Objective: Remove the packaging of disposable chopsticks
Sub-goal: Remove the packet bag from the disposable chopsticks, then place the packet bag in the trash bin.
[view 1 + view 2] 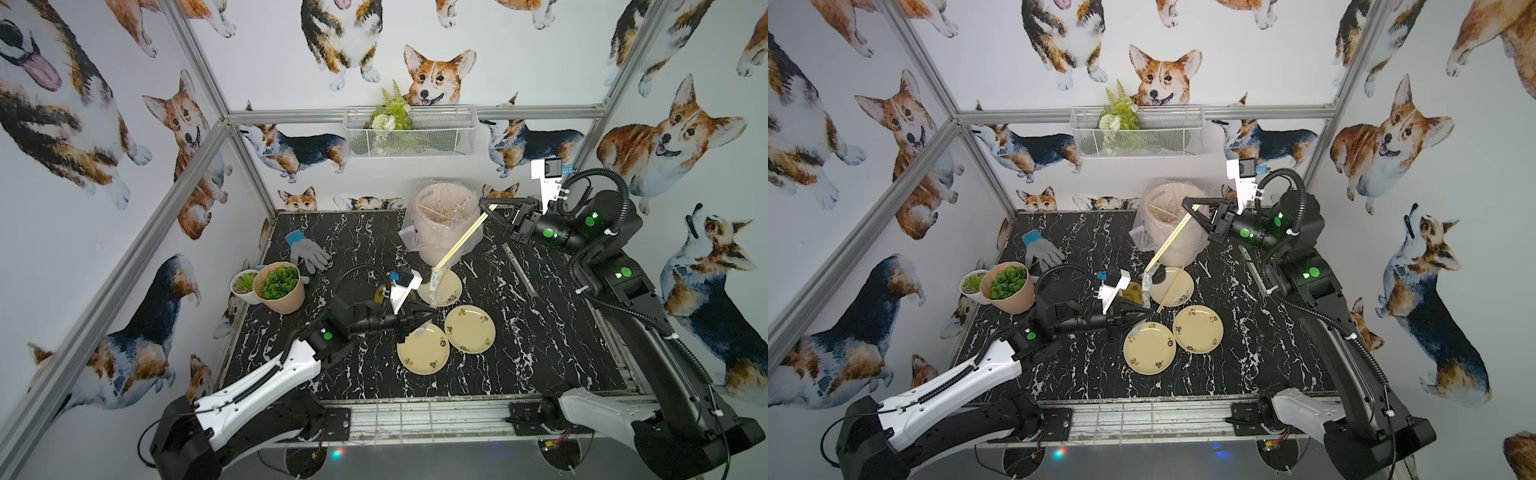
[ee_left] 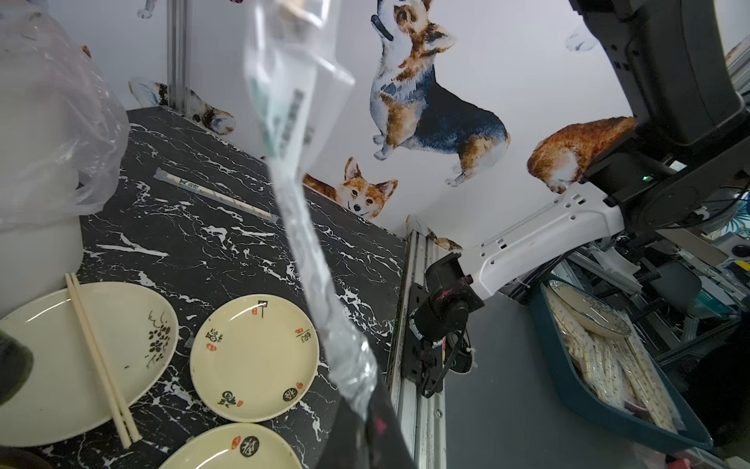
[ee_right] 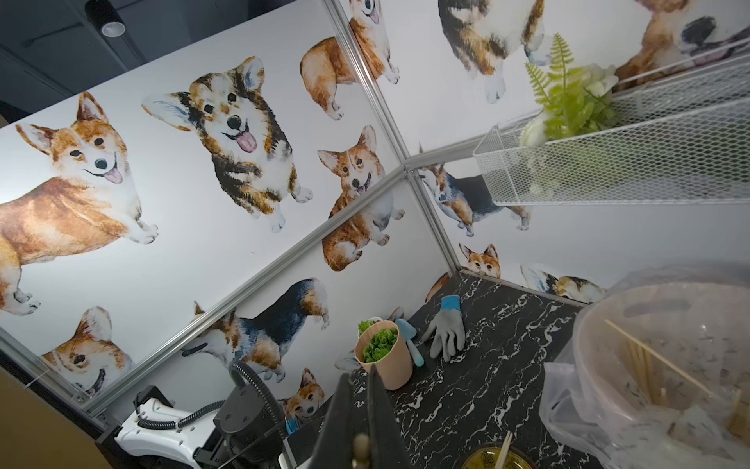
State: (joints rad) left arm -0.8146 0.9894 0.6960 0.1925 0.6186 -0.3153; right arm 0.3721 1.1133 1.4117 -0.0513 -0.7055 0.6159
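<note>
Left gripper point(image 1: 431, 315): jaws together, clamped on the crumpled lower end of a clear plastic sleeve point(image 1: 434, 286). It hangs well above the black marble-pattern table point(image 1: 540, 353) and the plates. In the left wrist view the sleeve is bunched between the fingers and runs straight up away from them, with printed lettering showing along its upper part.

Right gripper point(image 1: 483, 205): jaws together, pinching the top end of a pair of chopsticks point(image 1: 461, 239). It is raised in front of the bin point(image 1: 432, 245), which is lined with a pinkish bag. The pair slants down from that grip towards the left gripper. Its lower tips meet the upper mouth of the sleeve. Cannot tell whether the tips are inside the mouth or just clear of it.

Elsewhere on the table:
- A cream plate point(image 2: 48, 365) next to the bin carries a bare pair of sticks point(image 2: 101, 357) lying across it, one end over the rim.
- Two more cream plates point(image 1: 469, 328) sit side by side, nearer the arm bases.
- A wrapped pair point(image 1: 519, 270) lies flat on the table on the right arm's side, well apart from the plates.
- The bin holds loose sticks and wrappers.
- A grey glove point(image 1: 309, 253) and two plant pots point(image 1: 278, 286) sit on the left arm's side.
</note>
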